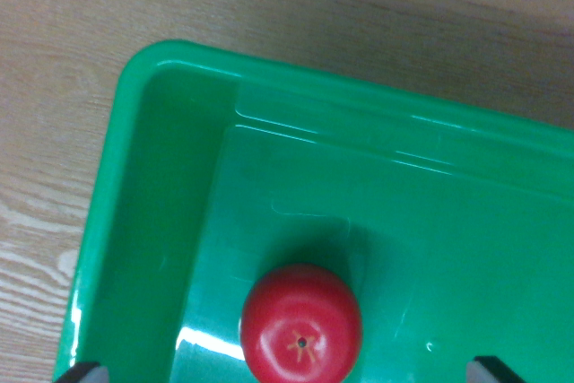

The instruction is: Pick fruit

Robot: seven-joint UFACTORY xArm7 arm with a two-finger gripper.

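Open bin floor (448, 248) around the apple (301, 325)

Dark grey hand (287, 370) fingertips (82, 372)

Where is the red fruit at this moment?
In the wrist view, the red fruit lies on the floor of the green tray, at the bottom centre, nearer the tray's left wall.

Glossy red fruit (301, 326) marked with an orange star-shaped centre, bright green tray (143, 221), pale wood-grain tabletop (54, 87) streaked in beige.
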